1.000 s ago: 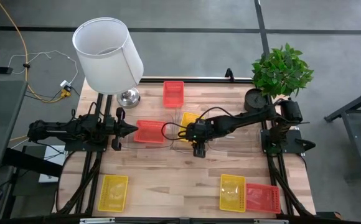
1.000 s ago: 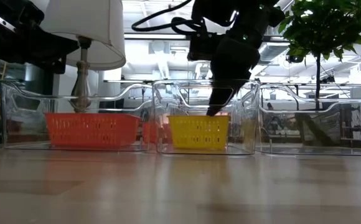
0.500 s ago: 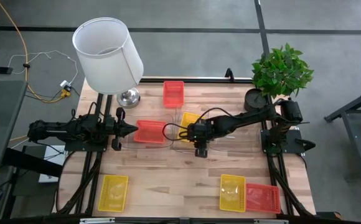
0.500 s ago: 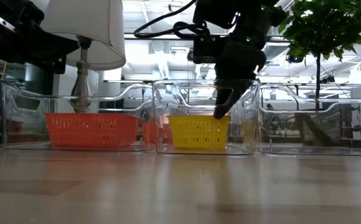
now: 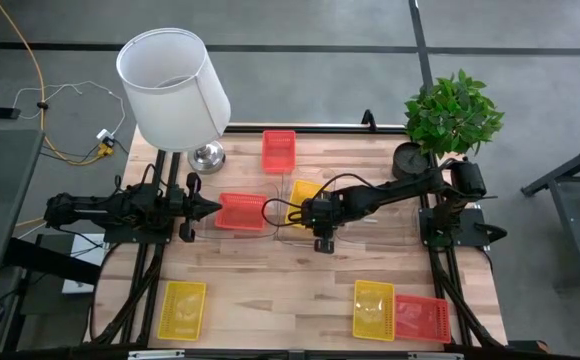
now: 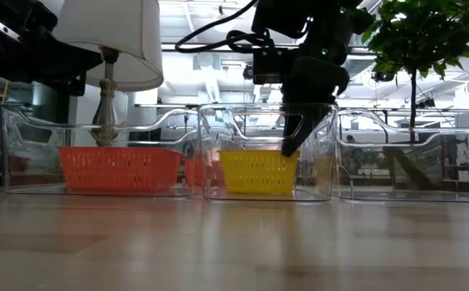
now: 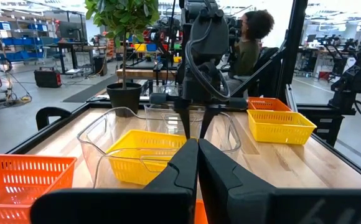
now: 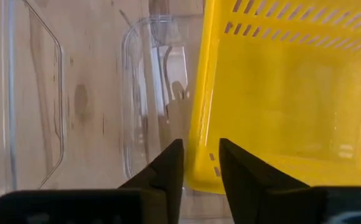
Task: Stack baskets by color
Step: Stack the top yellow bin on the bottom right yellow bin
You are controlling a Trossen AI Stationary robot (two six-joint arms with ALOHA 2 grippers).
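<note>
The right end effector (image 8: 200,163) reaches down into the middle clear bin (image 6: 323,153), its two fingers straddling the rim of the yellow basket (image 8: 292,99), narrowed but not visibly clamped, apparently to lift or settle the basket. The left end effector (image 5: 213,208), clenched empty, waits beside the red basket (image 5: 240,212) at the counter's (image 5: 270,290) left.

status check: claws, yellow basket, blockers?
Right claw down in clear plastic bin, fingers astride wall of yellow perforated plastic basket, not clamped. Left claw shut, parked beside red basket. Nothing in the way.
</note>
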